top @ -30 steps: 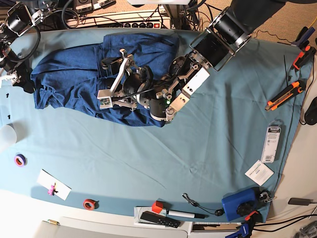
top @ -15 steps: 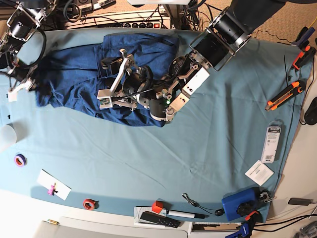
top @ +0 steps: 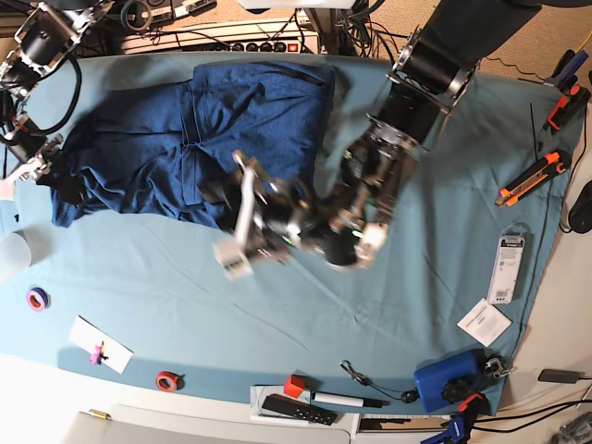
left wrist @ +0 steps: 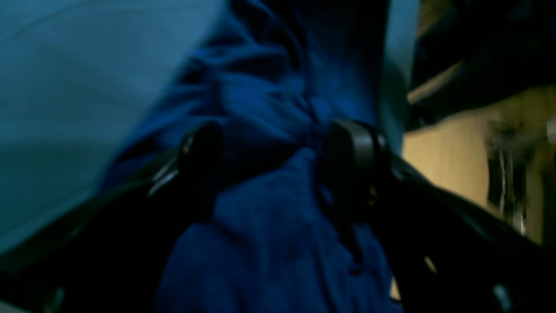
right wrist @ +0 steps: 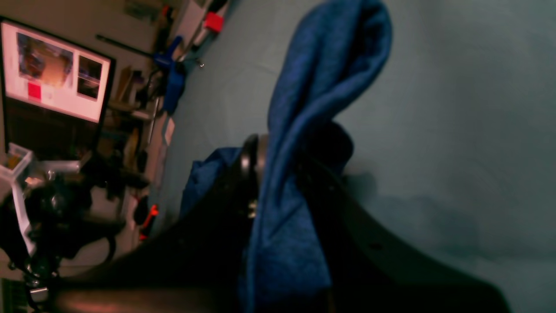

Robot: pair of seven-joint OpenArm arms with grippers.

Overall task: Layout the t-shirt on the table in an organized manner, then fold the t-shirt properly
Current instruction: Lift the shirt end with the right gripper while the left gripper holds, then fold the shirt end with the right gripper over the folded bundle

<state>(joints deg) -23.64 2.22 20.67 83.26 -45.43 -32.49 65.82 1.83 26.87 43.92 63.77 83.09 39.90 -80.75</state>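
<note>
- Our right gripper [right wrist: 278, 169] is clamped on a fold of the t-shirt [right wrist: 304, 130]; in the right wrist view the dark jaws pinch the navy fabric, which rises past them in a rounded loop above the teal table [right wrist: 456, 108].
- In the base view that right gripper [top: 42, 171] sits at the left edge of the table [top: 305, 314], holding the shirt's outermost corner there.
- Our left gripper [left wrist: 278, 169] stands wide apart; in the left wrist view its two black fingers [left wrist: 354, 161] straddle a bunched ridge of shirt cloth [left wrist: 269, 243] without closing on it.
- In the base view the left gripper [top: 236, 231] reaches over the lower middle edge of the t-shirt [top: 185, 139], its arm coming down from the top right; the picture of it is blurred.
- The t-shirt lies rumpled across the upper left part of the table, stretched from the left edge toward the middle, with creases and overlapping folds.
- Around the borders we see a blue box [top: 442, 381] at the lower right, an orange utility knife [top: 527, 178] on the right, rolls of tape [top: 166, 380] near the front, and a white cup [top: 11, 254] at the left.
</note>
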